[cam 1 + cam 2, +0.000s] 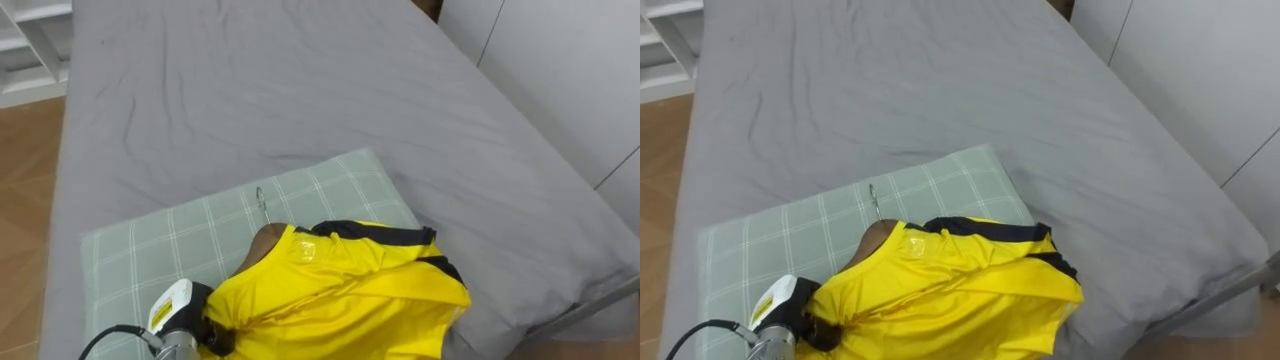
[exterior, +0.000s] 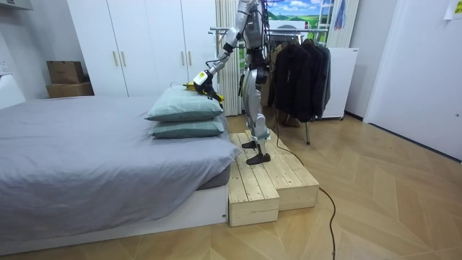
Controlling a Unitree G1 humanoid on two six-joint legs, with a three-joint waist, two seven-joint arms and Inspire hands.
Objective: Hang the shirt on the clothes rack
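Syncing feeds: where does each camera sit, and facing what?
Left eye view: on the head, looking down at the pillow, left hand gripping the yellow shirt.
Right eye view: beside it, same scene, same hand.
Room view: across the room, facing the robot on the wooden step beside the bed.
Shared: yellow shirt and pillow.

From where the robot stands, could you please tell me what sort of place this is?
Most likely a bedroom: a grey-sheeted bed, stacked pillows, white wardrobes and a rack of dark clothes.
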